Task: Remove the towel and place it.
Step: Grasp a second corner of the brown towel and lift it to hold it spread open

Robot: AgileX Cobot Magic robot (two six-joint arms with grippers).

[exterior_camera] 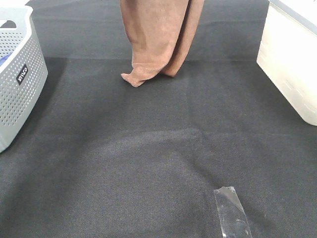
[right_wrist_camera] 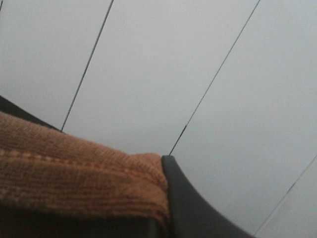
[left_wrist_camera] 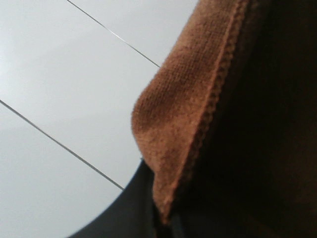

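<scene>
1. My left hand (left_wrist_camera: 157, 220) grips the towel (exterior_camera: 158, 34); the hemmed edge folds over my dark finger (left_wrist_camera: 133, 208) and hides the jaws.
2. My right hand (right_wrist_camera: 164, 210) holds another part of the hem, the cloth bunched against its finger (right_wrist_camera: 190, 203).
3. The towel hangs from above at the middle of the bench's (exterior_camera: 148, 158) far edge, its lower end crumpled on the bench.
4. A grey basket (exterior_camera: 20, 74) stands at the left edge, a white box (exterior_camera: 292, 64) at the right edge.
5. A strip of tape (exterior_camera: 232, 213) lies by the near edge.
</scene>
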